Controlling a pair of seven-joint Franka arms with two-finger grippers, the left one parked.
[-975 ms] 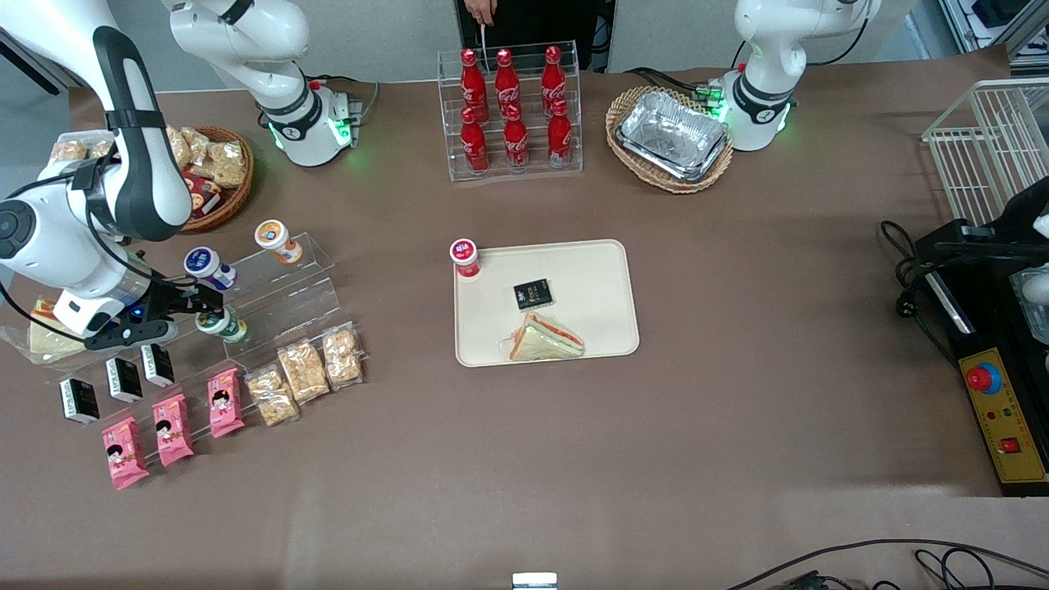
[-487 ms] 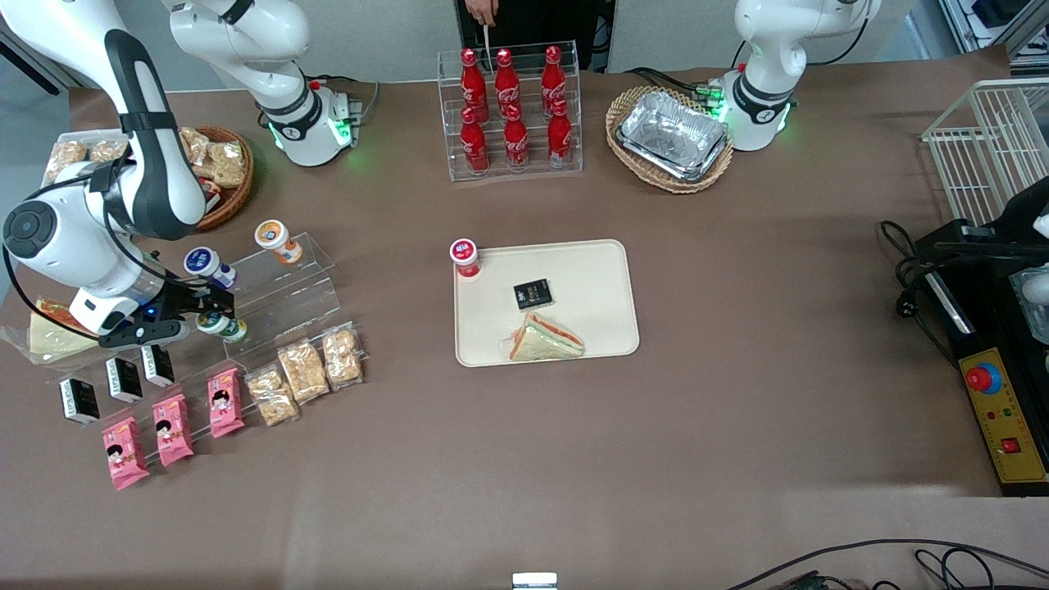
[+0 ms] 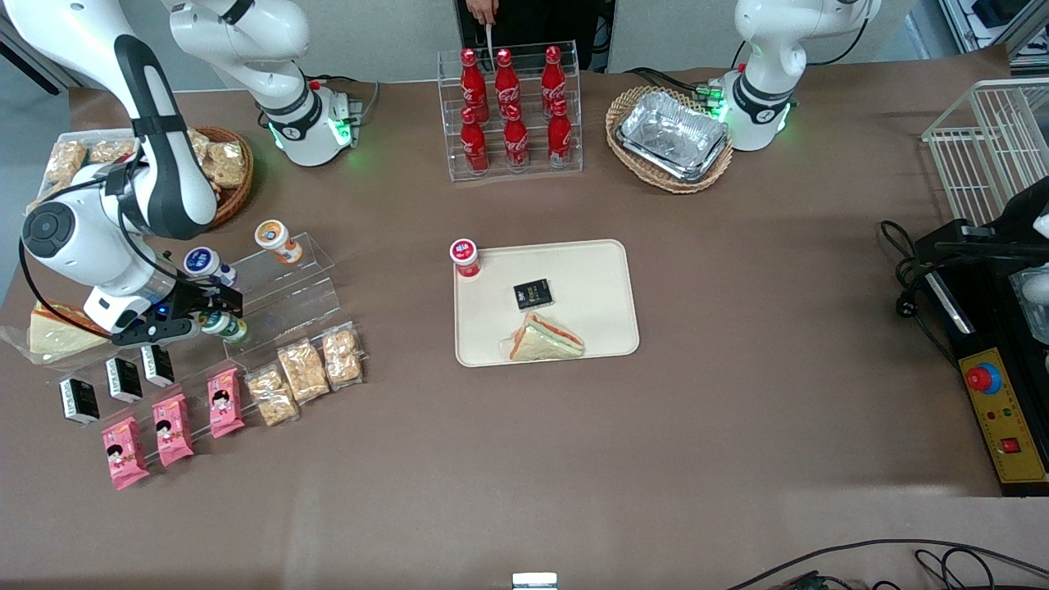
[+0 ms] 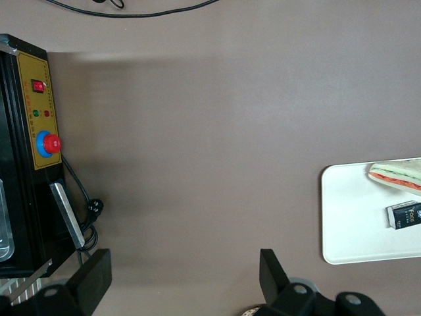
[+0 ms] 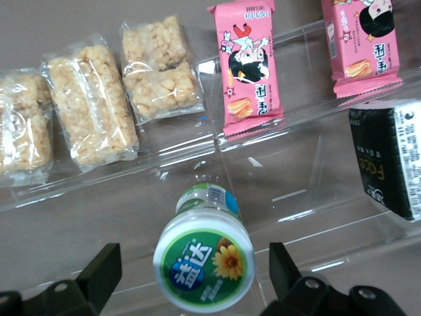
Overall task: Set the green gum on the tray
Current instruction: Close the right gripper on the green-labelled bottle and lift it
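The green gum [image 3: 226,326], a small white bottle with a green-rimmed lid, stands on a clear acrylic step stand [image 3: 288,288] toward the working arm's end of the table. My right gripper [image 3: 215,315] is open and straddles it. In the right wrist view the gum [image 5: 204,266] sits between the two black fingers [image 5: 102,271] of the gripper [image 5: 194,275], with a gap on each side. The beige tray [image 3: 602,270] lies at the table's middle and shows partly in the left wrist view [image 4: 352,224].
A red-lidded bottle [image 3: 465,256] stands at the tray's corner; a black box [image 3: 533,293] and a sandwich [image 3: 545,338] lie on the tray. Blue-lidded [image 3: 202,264] and orange-lidded [image 3: 274,238] bottles share the stand. Pink packets [image 5: 253,62], cracker packs [image 5: 92,118] and black boxes [image 5: 391,158] lie nearby.
My right gripper has slid toward the green gum, so its open fingers now sit on either side of the bottle. The bottle has not moved.
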